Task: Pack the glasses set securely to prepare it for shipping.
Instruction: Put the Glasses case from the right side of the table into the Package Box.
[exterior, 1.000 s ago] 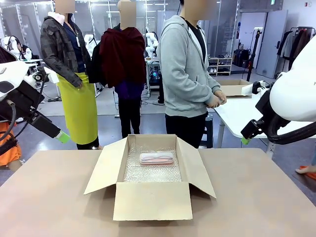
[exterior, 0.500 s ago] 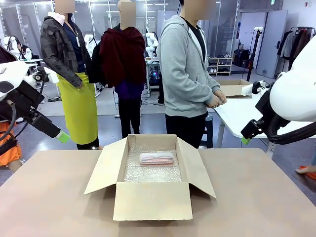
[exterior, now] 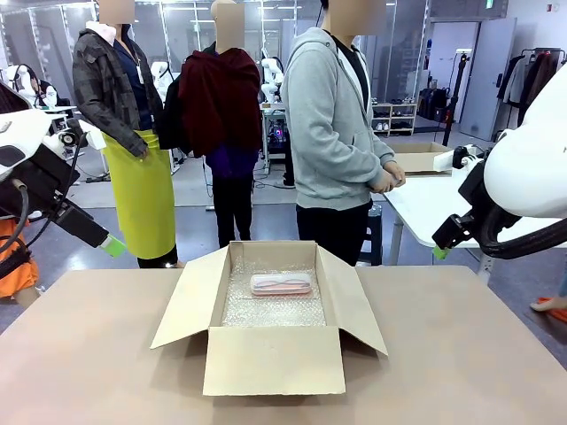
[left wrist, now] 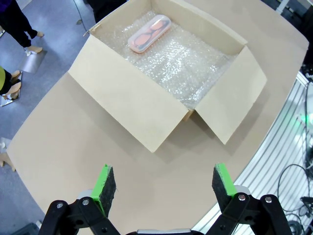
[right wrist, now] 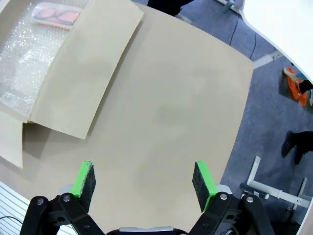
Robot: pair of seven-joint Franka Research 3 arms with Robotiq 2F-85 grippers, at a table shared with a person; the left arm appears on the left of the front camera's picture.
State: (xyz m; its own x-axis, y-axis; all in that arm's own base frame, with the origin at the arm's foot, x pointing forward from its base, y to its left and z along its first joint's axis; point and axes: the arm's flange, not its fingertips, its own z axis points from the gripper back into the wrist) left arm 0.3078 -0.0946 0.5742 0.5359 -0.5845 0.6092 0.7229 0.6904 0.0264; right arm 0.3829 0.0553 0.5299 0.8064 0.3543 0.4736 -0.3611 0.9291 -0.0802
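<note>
Box: a cardboard box [exterior: 275,361] was set mid-table, flaps spread, lined with bubble wrap [exterior: 266,312].
Contents: the pale pink glasses case [exterior: 281,284] was laid flat near the far wall.
Grippers: the left gripper [left wrist: 161,180] and right gripper [right wrist: 144,178] were held spread wide, nothing grasped.
Surface: a tan table [exterior: 89,354].
Room: a person [exterior: 332,133] was seen standing beyond it.

Your left gripper [left wrist: 163,182]: jaws wide apart, nothing between them, raised, pointing down. Your right gripper [right wrist: 143,177]: likewise wide, empty, raised. Each arm out at own side.
</note>
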